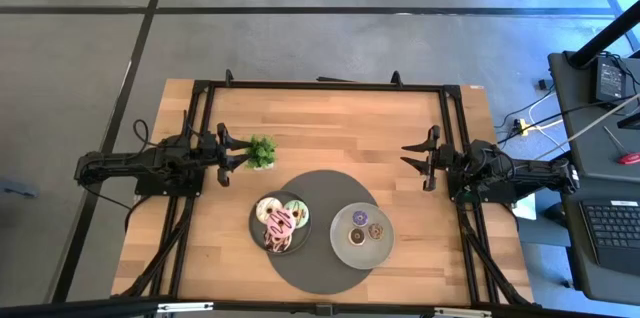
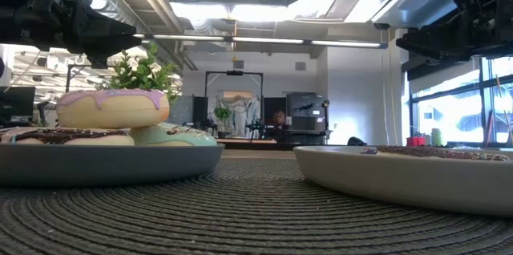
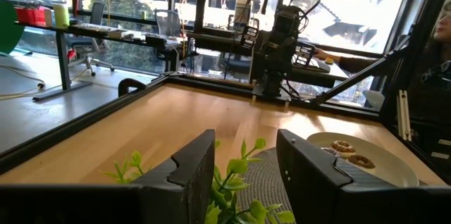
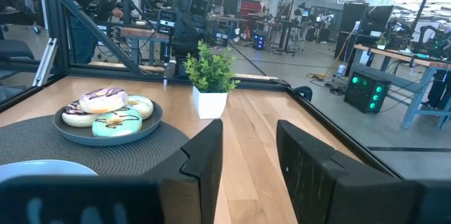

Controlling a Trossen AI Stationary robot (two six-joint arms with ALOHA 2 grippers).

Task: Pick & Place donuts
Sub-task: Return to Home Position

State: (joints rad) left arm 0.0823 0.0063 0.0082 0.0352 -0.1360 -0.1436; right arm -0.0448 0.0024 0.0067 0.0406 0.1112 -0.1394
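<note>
Several larger donuts sit piled on the left grey plate [image 1: 257, 230]: a pink one with dark drizzle [image 4: 103, 100] rests on top of a pale green one [image 4: 116, 122], a chocolate one [image 4: 73, 115] and a white one [image 4: 143, 104]. Three tiny donuts, purple [image 1: 359, 219], tan [image 1: 375, 229] and brown [image 1: 356, 236], lie on the right plate [image 1: 343, 249]. My left gripper [image 1: 225, 150] hovers open at the table's left, right beside the small plant. My right gripper [image 1: 412, 156] hovers open at the table's right side. Neither gripper holds anything.
Both plates stand on a round dark woven mat [image 1: 322, 183] near the table's near edge. A small green plant in a white pot [image 1: 262, 151] stands just in front of my left gripper's fingers. A black frame [image 1: 330, 85] runs along the table's edges. Bare wood lies between the arms.
</note>
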